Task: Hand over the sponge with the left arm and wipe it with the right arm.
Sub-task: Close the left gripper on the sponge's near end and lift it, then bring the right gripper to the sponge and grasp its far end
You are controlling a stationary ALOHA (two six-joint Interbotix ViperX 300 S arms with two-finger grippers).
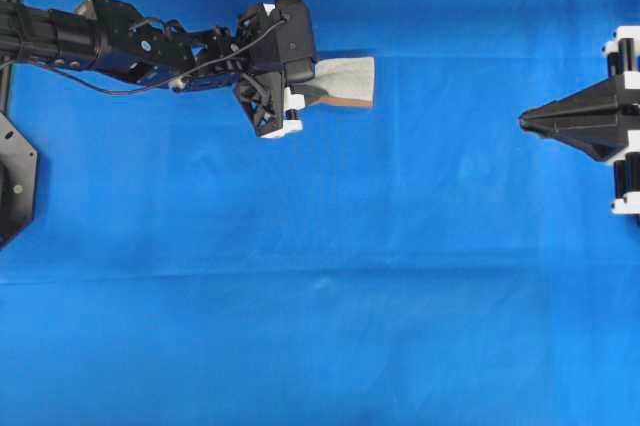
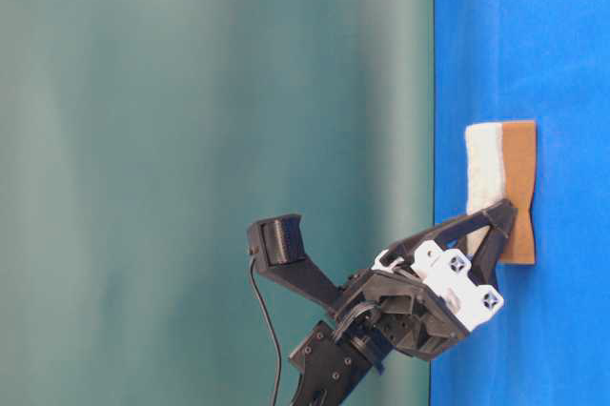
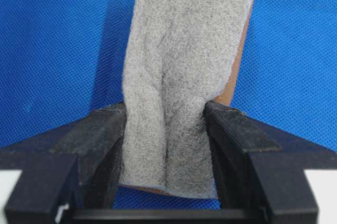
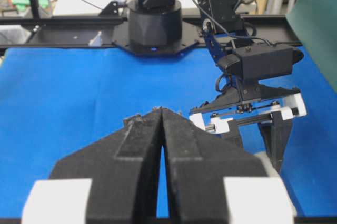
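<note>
The sponge [image 1: 350, 79] is a grey-white pad with a brown edge, at the upper middle of the blue cloth. My left gripper [image 1: 320, 88] is shut on its near end. In the left wrist view the two black fingers [image 3: 105, 134] pinch the pad [image 3: 184, 56] so that it creases between them. The table-level view shows the sponge [image 2: 500, 177] at the cloth with the fingertips [image 2: 503, 213] on it; I cannot tell whether it is touching or just above. My right gripper [image 1: 523, 121] is shut and empty at the far right, pointing toward the sponge, well apart from it. It also shows in the right wrist view [image 4: 160, 111].
A blue cloth [image 1: 320, 296] covers the table. A black arm base plate [image 1: 12, 181] sits at the left edge. The right wrist view shows the left arm [image 4: 258, 66], its round base [image 4: 155, 24] and a black frame rail behind. A teal backdrop [image 2: 191, 91] stands beside the table.
</note>
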